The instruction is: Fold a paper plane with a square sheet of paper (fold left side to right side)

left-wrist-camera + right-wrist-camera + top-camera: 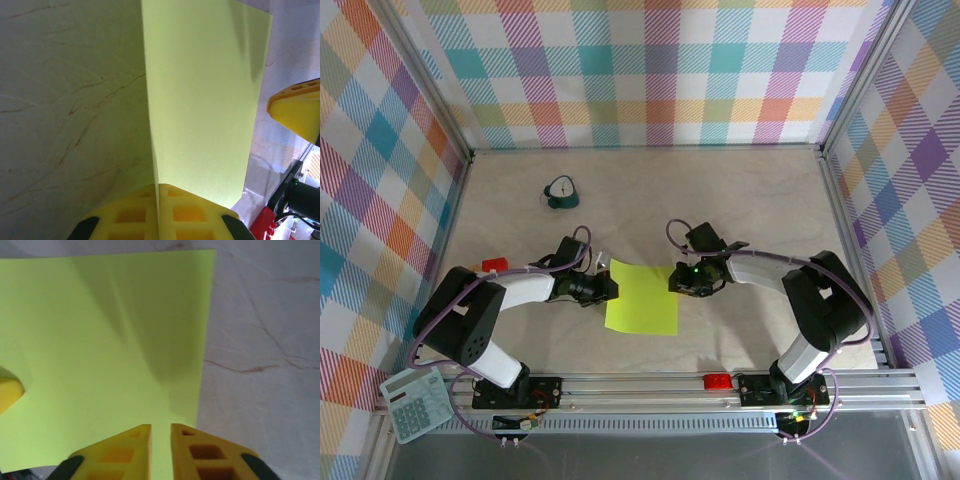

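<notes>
The square sheet of paper (642, 300) is plain lime yellow-green and lies in one unfolded layer on the table between the two arms. My left gripper (607, 288) is shut on its left edge. In the left wrist view the yellow fingertips (172, 200) press together with the sheet (200, 100) rising from between them. My right gripper (678, 281) is at the sheet's right edge, near the far corner. In the right wrist view the right gripper (161, 429) hangs over the sheet (100, 340), its jaws a narrow gap apart. The paper plane is not made yet.
A small teal clock (560, 192) stands at the back left. A small red block (494, 266) lies beside the left arm, and another red piece (717, 381) sits on the front rail. A calculator (415, 403) rests at the near left corner. Plaid walls enclose the table.
</notes>
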Action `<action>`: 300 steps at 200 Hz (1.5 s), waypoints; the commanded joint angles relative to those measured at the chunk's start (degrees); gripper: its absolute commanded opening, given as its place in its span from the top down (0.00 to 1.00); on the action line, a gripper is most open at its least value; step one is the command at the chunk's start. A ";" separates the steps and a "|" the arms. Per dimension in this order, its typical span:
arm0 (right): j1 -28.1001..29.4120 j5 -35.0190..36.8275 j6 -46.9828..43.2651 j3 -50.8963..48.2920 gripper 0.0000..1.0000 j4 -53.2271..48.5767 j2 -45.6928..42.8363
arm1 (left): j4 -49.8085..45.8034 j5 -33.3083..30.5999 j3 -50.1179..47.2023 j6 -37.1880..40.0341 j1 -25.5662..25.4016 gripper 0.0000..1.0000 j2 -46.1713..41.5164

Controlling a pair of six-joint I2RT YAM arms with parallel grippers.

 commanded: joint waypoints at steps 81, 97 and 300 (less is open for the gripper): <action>1.18 3.22 0.00 -1.30 1.00 -2.16 3.98 | -4.80 0.48 3.05 -0.32 -1.67 0.81 -6.41; 1.36 3.38 -0.02 -1.14 1.00 -2.32 4.27 | -5.14 0.98 3.64 -0.63 -1.99 0.72 -7.26; 1.88 2.77 0.67 -1.92 1.00 -0.79 4.20 | 9.26 1.45 9.27 -9.17 -11.83 0.47 4.33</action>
